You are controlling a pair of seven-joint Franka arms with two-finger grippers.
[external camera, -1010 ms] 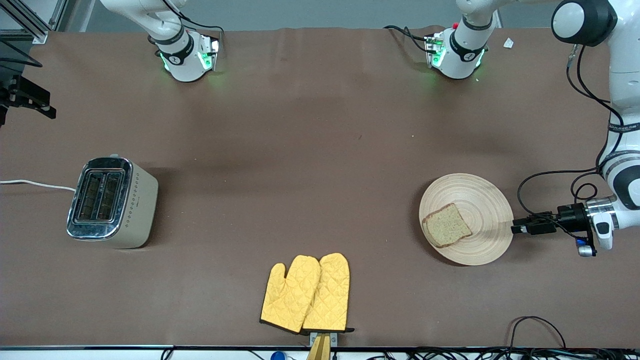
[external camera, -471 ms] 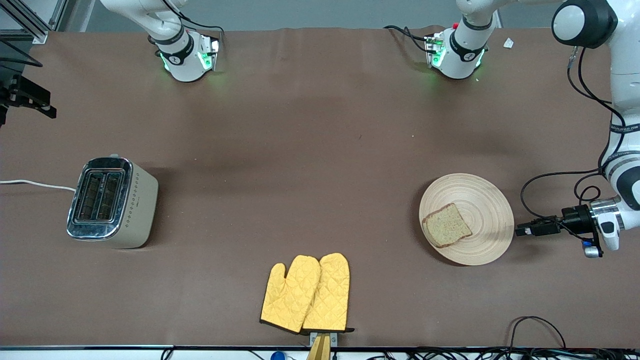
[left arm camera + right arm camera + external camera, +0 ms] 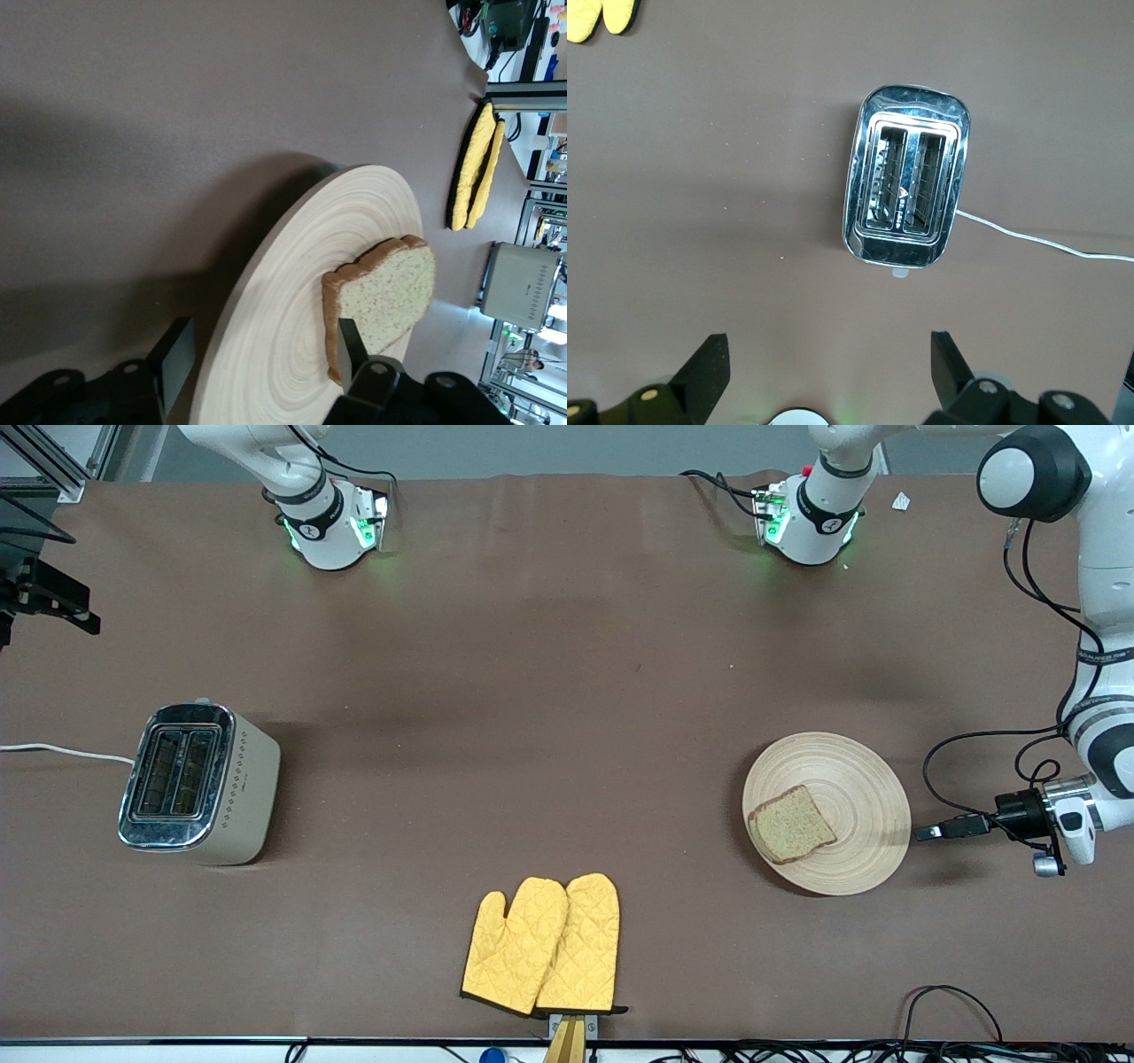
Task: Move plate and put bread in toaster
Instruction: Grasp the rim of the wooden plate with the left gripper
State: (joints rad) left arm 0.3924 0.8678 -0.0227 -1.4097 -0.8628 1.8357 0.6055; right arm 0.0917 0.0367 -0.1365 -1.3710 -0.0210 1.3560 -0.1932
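Observation:
The pale wooden plate (image 3: 855, 779) lies toward the left arm's end of the table with the slice of brown bread (image 3: 791, 825) on it. My left gripper (image 3: 928, 833) is low beside the plate's rim, open and empty, pointing at the plate. In the left wrist view its fingers (image 3: 177, 363) stand apart before the plate (image 3: 292, 292) and the bread (image 3: 385, 297). The cream toaster (image 3: 199, 784) stands toward the right arm's end. My right gripper (image 3: 830, 372) is open and empty, high over the table, with the toaster (image 3: 906, 188) below; it is at the left edge of the front view.
Two yellow oven mitts (image 3: 545, 945) lie near the front edge at mid-table. The toaster's white cord (image 3: 62, 751) runs off the right arm's end. Black cables (image 3: 957, 1010) loop at the front edge near the left arm's end.
My left gripper has come down a little beside the plate's rim. The plate, bread and toaster have not moved.

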